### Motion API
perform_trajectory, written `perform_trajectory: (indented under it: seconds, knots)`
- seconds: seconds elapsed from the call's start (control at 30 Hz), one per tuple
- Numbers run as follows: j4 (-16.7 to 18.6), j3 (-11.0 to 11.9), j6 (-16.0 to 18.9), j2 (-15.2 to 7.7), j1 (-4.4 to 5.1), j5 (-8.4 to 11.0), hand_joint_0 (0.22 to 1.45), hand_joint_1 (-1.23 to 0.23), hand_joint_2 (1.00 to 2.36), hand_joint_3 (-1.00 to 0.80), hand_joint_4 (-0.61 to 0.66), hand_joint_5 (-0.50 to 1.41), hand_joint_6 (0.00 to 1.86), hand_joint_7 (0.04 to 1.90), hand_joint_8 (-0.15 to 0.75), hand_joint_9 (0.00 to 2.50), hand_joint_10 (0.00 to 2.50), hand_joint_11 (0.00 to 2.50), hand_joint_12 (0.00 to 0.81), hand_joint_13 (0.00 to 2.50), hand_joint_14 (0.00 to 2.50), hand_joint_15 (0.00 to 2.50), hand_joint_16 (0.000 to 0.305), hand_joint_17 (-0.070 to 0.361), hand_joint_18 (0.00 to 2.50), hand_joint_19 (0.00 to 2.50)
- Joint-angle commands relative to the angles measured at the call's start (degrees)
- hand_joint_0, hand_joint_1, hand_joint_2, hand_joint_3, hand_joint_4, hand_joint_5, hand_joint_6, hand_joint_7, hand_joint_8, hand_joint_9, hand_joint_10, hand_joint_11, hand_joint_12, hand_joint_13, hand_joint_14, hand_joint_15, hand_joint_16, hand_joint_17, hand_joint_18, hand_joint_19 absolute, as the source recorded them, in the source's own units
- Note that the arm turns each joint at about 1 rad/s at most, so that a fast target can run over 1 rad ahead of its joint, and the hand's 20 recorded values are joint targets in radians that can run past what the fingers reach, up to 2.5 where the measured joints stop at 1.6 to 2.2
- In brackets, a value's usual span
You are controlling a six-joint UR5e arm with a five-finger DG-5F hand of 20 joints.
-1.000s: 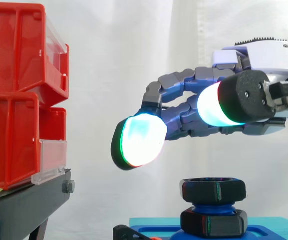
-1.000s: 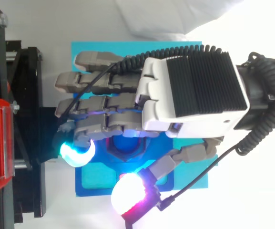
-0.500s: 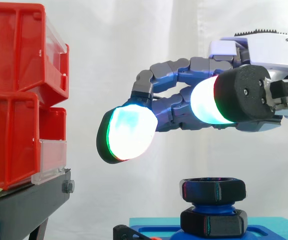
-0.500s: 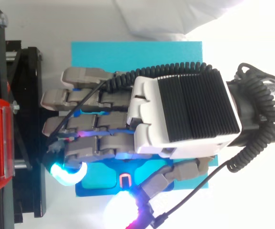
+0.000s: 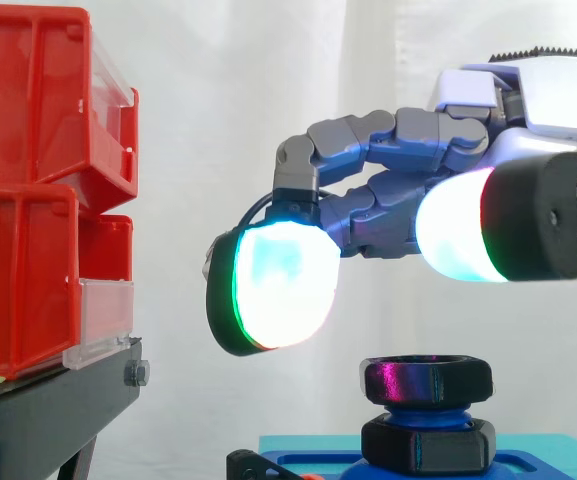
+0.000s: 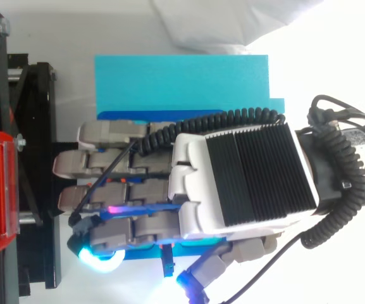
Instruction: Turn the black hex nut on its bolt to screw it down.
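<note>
Hand [image 6: 245, 177] — palm down, fingers [image 5: 368, 135] loosely bent

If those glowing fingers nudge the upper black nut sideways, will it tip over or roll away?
Probably neither: the upper black nut sits on the blue bolt, so a sideways push should at most turn it. It looks rigid, not floppy. Its flat sides should give the fingers a fair hold.

Looks like a lab test bench from where I sit: white curtain [image 5: 268, 100] behind, red parts bins [image 5: 18, 280] stacked on a black stand [image 5: 38, 415] at left, blue plate [image 6: 182, 79] to the right.
</note>
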Motion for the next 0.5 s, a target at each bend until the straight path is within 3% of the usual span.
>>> perform_trajectory:
  seconds: [0.0, 0.27, 0.47]
  knots:
    - [0.25, 0.00, -0.68, -0.26, 0.14, -0.96, 0.46, -0.47, 1.00, -0.50, 0.15, -0.14, 0.50, 1.14, 0.190, 0.45, 0.00, 0.00, 0.253, 0.23, 0.00, 0.00, 0.047, 0.106, 0.06, 0.06]
    - [-0.28, 0.00, -0.95, -0.26, -0.03, -1.40, 0.46, -0.46, 1.00, -0.50, 0.16, -0.14, 0.50, 1.14, 0.192, 0.45, 0.00, 0.00, 0.251, 0.23, 0.00, 0.00, 0.047, 0.105, 0.06, 0.07]
    - [-0.63, 0.00, -4.29, -0.26, -0.03, -2.28, 0.46, -0.46, 1.00, -0.50, 0.16, -0.14, 0.50, 1.13, 0.191, 0.45, 0.00, 0.00, 0.253, 0.23, 0.00, 0.00, 0.047, 0.105, 0.06, 0.07]
